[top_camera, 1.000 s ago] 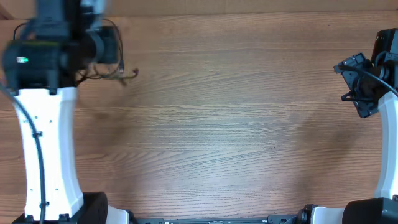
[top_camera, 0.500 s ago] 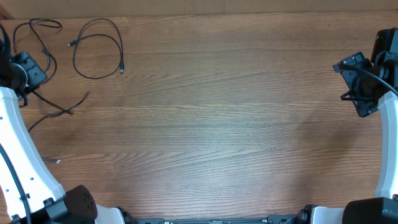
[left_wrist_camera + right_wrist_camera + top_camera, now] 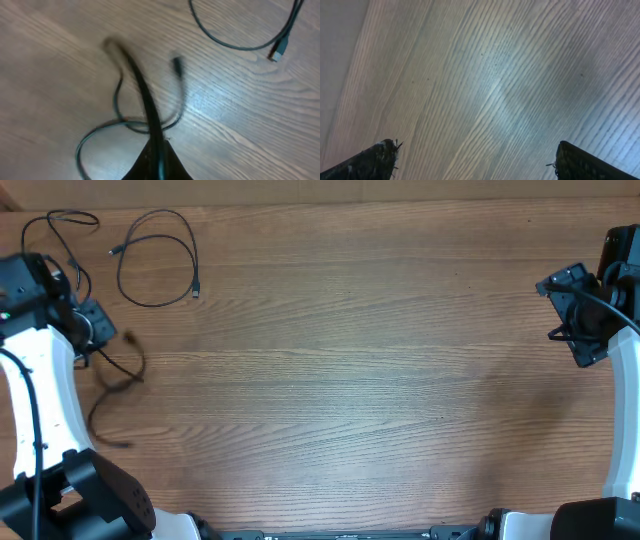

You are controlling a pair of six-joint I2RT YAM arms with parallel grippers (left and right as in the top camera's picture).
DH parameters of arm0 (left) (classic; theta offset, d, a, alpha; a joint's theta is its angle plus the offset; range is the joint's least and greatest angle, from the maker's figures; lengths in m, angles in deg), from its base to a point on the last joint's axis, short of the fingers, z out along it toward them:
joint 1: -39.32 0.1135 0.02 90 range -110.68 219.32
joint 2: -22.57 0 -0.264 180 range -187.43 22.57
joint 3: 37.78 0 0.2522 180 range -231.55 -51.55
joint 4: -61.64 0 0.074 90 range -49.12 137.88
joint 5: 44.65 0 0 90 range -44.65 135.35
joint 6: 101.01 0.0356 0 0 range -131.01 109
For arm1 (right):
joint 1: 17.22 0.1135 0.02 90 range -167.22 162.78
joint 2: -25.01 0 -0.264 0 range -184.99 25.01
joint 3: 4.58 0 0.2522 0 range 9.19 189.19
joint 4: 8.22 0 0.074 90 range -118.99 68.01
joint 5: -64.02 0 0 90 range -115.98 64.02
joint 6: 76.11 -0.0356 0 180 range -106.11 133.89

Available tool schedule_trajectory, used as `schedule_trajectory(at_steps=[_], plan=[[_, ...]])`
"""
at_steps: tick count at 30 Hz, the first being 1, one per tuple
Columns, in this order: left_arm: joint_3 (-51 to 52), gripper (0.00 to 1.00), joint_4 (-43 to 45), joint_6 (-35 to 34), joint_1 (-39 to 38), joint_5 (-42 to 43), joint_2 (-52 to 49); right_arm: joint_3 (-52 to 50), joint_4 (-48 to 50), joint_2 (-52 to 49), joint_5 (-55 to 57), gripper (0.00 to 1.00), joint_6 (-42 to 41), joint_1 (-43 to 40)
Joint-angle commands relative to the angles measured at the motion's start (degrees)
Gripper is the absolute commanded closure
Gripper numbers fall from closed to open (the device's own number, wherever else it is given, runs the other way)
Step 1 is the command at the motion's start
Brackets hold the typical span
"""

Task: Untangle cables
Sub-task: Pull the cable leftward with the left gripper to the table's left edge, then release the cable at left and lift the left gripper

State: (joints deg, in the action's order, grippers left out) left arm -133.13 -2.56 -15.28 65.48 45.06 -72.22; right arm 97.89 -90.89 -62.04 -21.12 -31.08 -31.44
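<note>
The left gripper is clamped tight on one cable. In its wrist view the cable runs from 6 up to 11 o'clock. Two more cables lie apart at 10 o'clock on the table. The right gripper is spread wide and holds nothing.

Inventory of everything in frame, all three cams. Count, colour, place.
loose cables: 2, black, far left corner of the table; one an open loop, the other nearer the edge
held cable: 1, black, motion-blurred, trailing from the left pincer onto the table
table: 1, light brown wood, under everything
left arm: 1, white and black, left edge
right arm: 1, white and black, right edge
left pincer: 1, black, shut on the held cable
right pincer: 1, black, open, holding nothing, over bare wood
</note>
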Motion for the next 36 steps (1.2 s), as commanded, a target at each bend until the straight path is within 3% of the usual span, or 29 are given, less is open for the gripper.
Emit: schedule_trajectory(at_steps=[1,8,12,14,16,18,20,21,24,30,36], plan=[[3.56,0.96,3.72,9.29,0.37,2.23,0.28,0.92,0.57,-0.11,0.13,0.00,0.00,-0.15],[4.11,0.95,5.03,10.23,2.29,0.52,0.28,0.92,1.31,-0.13,0.13,0.00,-0.02,-0.15],[4.07,0.96,5.14,3.17,3.45,-8.98,0.28,0.92,1.33,-0.13,0.11,0.00,-0.02,-0.15],[4.07,0.78,4.98,-2.16,4.02,-12.63,0.28,0.92,1.31,-0.13,0.11,0.00,-0.02,-0.15],[4.07,0.75,4.66,-3.85,4.57,-13.42,0.28,0.92,1.31,-0.15,0.11,0.00,0.00,-0.11],[4.07,0.60,4.55,-5.51,5.07,-13.42,0.28,0.92,1.29,-0.15,0.11,0.00,0.00,-0.11],[4.07,0.08,4.31,-7.89,5.51,-13.42,0.28,0.92,1.29,-0.15,0.11,0.00,0.00,-0.11],[4.07,0.00,4.22,-9.22,5.75,-13.42,0.28,0.92,1.29,-0.15,0.11,0.00,0.00,-0.11],[4.04,0.00,4.13,-12.81,6.08,-12.72,0.31,0.92,1.29,-0.15,0.11,0.00,-0.02,-0.11],[1.07,0.00,3.61,-12.04,6.08,-1.77,1.01,0.92,1.29,-0.15,0.09,0.00,-0.02,-0.11],[-6.73,0.00,3.58,1.16,6.08,33.83,3.67,0.92,1.27,-0.15,-0.33,0.00,-0.02,-0.11]])
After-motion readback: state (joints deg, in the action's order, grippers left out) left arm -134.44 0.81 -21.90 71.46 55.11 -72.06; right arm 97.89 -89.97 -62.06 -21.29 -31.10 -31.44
